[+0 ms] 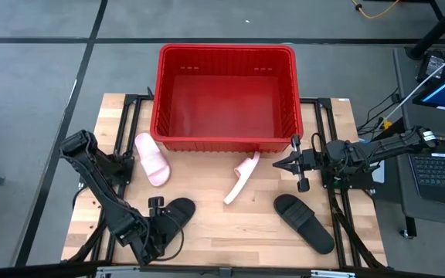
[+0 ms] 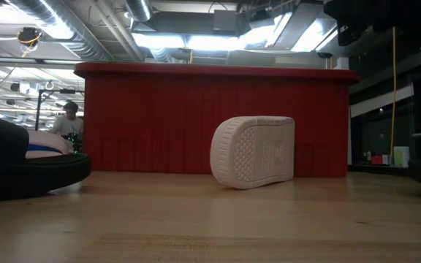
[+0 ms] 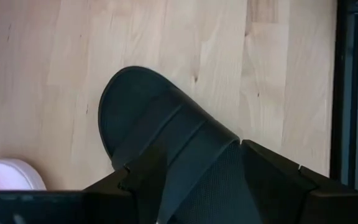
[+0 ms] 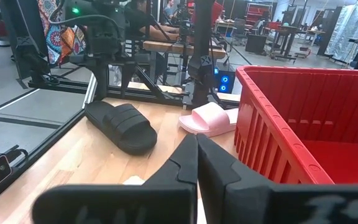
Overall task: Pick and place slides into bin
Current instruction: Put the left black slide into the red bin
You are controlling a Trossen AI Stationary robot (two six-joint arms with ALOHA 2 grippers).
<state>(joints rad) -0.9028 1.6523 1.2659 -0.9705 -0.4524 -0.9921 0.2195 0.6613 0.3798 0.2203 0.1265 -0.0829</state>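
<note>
I see the bin point(image 1: 224, 96) at the table's point(image 1: 246, 224) far edge: bright red plastic, rectangular, ribbed slotted walls, nothing inside it. All four slides lie on the pale wood planks. One pale pink slide point(image 1: 152, 158) lies flat just off the bin's near left corner, smooth and matte. The second pink slide point(image 1: 242, 177) stands on its edge near the bin's near wall; the low view shows its dotted, textured sole point(image 2: 254, 152). One black slide point(image 1: 174, 214) sits toward the near left corner, matte with a wide ridged strap point(image 3: 166, 134). The other black slide point(image 1: 304, 222) lies flat toward the near right corner.

My left gripper point(image 1: 157, 230) is over the heel of the left black slide, fingers point(image 3: 278, 174) spread to either side, not clenched. My right gripper point(image 1: 282, 163) hovers near the bin's near right corner, fingers point(image 4: 185, 168) pressed together, grasping nothing.
</note>
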